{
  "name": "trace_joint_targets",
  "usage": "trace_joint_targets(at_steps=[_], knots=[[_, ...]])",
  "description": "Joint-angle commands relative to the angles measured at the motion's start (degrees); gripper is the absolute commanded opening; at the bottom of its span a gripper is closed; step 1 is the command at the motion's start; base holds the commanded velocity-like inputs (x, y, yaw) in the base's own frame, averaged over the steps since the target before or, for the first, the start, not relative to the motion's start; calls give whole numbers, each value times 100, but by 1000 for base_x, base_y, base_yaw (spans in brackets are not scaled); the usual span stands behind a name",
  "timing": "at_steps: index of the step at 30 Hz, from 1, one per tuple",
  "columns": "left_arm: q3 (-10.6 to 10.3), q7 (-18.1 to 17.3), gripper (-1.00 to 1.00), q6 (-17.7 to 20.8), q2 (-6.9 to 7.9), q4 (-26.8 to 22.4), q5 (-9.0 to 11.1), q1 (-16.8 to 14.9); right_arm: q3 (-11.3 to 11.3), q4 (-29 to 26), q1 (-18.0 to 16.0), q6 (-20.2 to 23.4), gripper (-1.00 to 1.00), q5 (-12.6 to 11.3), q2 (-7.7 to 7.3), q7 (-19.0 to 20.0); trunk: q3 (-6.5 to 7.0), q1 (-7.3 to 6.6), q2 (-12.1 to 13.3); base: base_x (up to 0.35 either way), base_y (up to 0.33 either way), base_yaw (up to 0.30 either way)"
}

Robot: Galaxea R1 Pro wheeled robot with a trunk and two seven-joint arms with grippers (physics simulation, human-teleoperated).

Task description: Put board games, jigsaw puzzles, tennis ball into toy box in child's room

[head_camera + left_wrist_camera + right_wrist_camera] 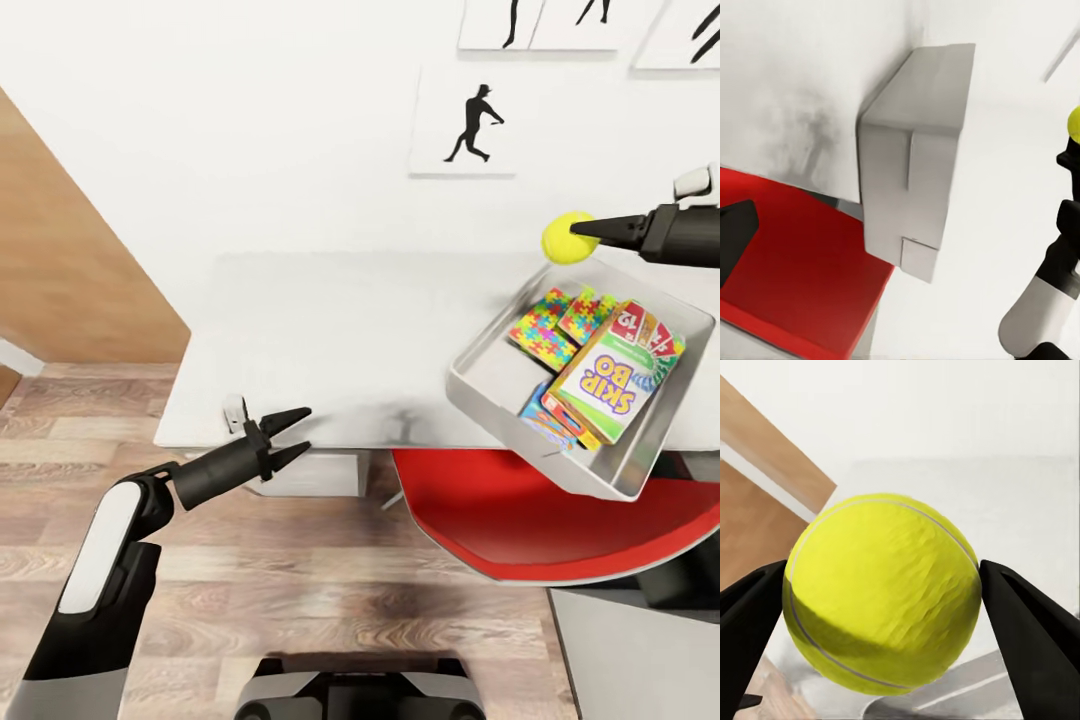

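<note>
Toys were mostly packed: jigsaw puzzles [558,322] and board games [612,384] lay inside the toy box [480,385], while the tennis ball [569,237] was gripped above its rim by the right gripper [590,232], left gripper [296,436] spread empty.

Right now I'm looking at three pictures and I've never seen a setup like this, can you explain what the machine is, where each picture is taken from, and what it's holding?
This is a simulated wheeled robot with two arms. The large picture looks down from its head camera. The other two come from cameras near each gripper.

The right gripper is shut on a tennis ball, held just above the far edge of the toy box. The right wrist picture shows the ball close up between the two black fingers.

The box sits on the table's near right edge, over a red chair. Inside lie board games and jigsaw puzzles.

The left gripper is open and empty, at the table's front edge.
</note>
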Motion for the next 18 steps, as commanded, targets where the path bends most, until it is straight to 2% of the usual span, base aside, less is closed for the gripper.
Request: trace_joint_targets(at_steps=[1,8,14,18], knots=[[-3,62,100,20,1,-5,60,-2,40,2,-9,5,-100,22,-17,59,-4,2,-6,0,0,-285],[-17,69,100,18,9,-5,59,3,225,-17,22,5,-100,-42,-59,59,5,2,-6,0,0,-227],[-13,71,100,15,19,-5,55,6,302,-155,193,5,-100,-57,-69,62,7,2,-6,0,0,-74],[-7,83,100,13,81,-3,52,8,324,-268,295,5,-100,-61,-72,63,7,2,-6,0,0,-26]])
